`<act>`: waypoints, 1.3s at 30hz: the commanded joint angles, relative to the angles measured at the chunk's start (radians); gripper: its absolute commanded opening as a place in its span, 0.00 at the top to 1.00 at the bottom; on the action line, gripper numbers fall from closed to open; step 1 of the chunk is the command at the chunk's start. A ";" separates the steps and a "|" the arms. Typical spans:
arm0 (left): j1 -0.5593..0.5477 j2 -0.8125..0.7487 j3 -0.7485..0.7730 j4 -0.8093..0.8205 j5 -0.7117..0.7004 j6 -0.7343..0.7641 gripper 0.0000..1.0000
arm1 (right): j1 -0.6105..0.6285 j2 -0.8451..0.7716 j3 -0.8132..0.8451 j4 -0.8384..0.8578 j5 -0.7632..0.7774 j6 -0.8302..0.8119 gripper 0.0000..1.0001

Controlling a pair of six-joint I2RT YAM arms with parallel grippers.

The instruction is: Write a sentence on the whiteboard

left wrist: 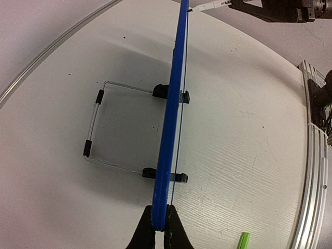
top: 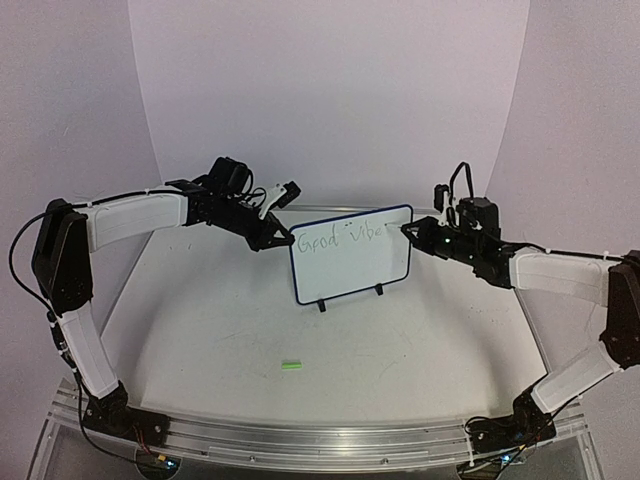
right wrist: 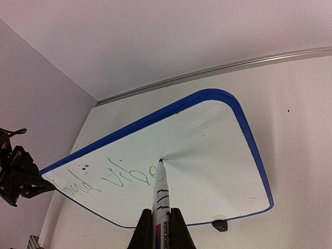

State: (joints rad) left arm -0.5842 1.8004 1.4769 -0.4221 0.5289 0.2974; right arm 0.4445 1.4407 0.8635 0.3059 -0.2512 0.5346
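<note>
The whiteboard (top: 350,255) stands upright on two black feet mid-table, blue-rimmed. Green writing (top: 343,237) reads "Good vibe" on one line, and shows in the right wrist view (right wrist: 111,176) too. My left gripper (top: 272,240) is shut on the board's left edge; the left wrist view shows the blue rim (left wrist: 171,124) edge-on between the jaws (left wrist: 160,228). My right gripper (top: 425,238) is shut on a white marker pen (right wrist: 160,199), whose tip touches the board face just right of the last letter.
A green marker cap (top: 291,365) lies on the table in front of the board, also in the left wrist view (left wrist: 243,241). The board's wire stand (left wrist: 98,129) extends behind it. A metal rail (top: 320,440) runs along the near edge.
</note>
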 commanded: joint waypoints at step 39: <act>0.006 -0.018 -0.012 -0.026 -0.084 0.055 1.00 | -0.010 0.051 0.032 0.000 0.012 0.002 1.00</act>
State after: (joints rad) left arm -0.5842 1.8004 1.4769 -0.4217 0.5301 0.2951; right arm 0.4377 1.4866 0.8822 0.2931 -0.2777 0.5305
